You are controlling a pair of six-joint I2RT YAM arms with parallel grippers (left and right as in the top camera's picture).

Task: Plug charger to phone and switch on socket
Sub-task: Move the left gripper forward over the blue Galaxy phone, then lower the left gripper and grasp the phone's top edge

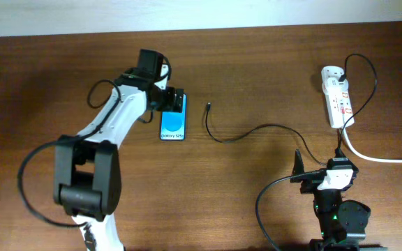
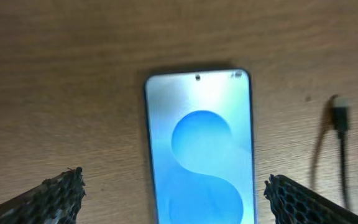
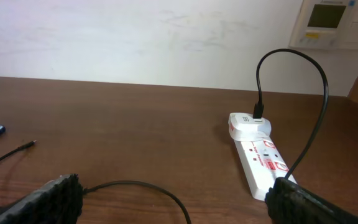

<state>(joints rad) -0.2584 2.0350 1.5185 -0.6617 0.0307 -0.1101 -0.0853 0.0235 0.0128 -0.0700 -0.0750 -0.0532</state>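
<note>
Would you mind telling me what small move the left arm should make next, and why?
Probably lower the left gripper and close it on the long edges of the phone to steady it. Its fingers stand open on either side of the phone, and the charger lies loose beside it with its plug tip not yet in the phone.

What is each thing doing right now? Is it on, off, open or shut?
Phone, screen lit, lying flat, nothing plugged in.
Charger, tip loose on the table beside the phone.
Socket, charger plugged in; switch too small to tell.
Left hand, open over the phone.
Right hand, open, empty.
</note>
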